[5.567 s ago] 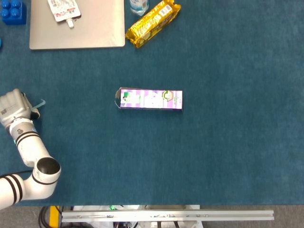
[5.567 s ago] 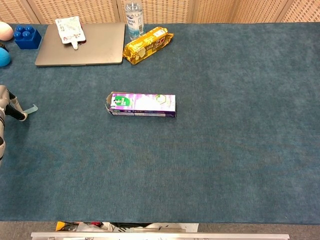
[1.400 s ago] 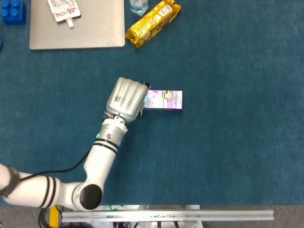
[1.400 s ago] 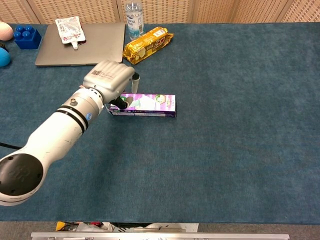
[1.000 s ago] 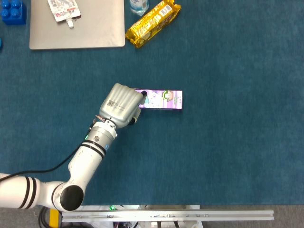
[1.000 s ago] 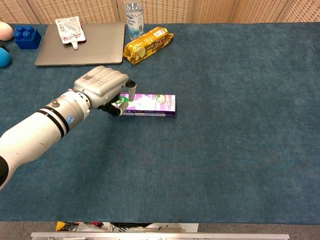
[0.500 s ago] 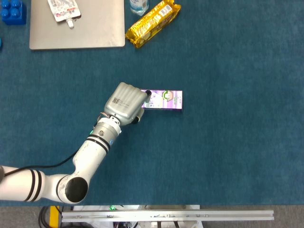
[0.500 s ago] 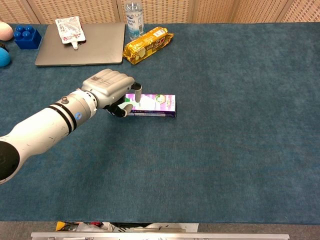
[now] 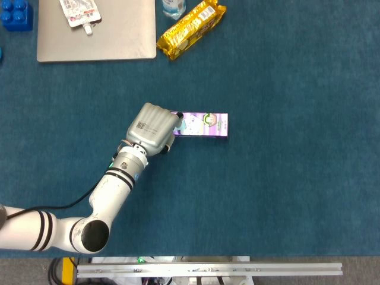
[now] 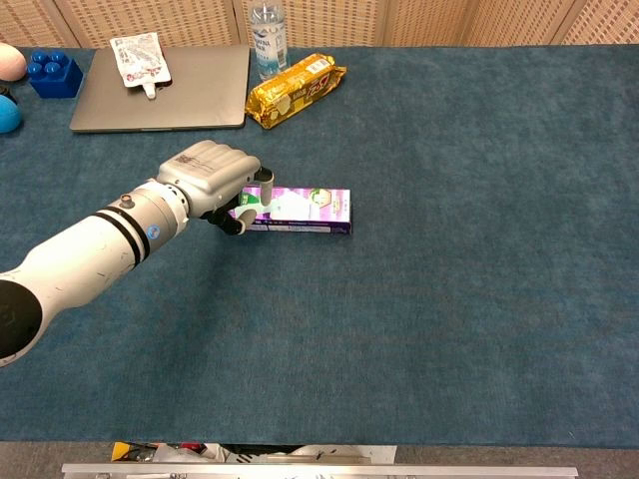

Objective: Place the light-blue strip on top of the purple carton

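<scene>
Over the left end of the purple carton, the left robot hand is being held, fingers curled; whether the light-blue strip is being gripped cannot be told. The carton's long axis is being presented left-right on the table.

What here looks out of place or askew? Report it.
Nothing looks spilled or damaged. The purple rectangular carton lies flat on the blue table cloth, with the left hand covering its left end. The light-blue strip cannot be made out.
</scene>
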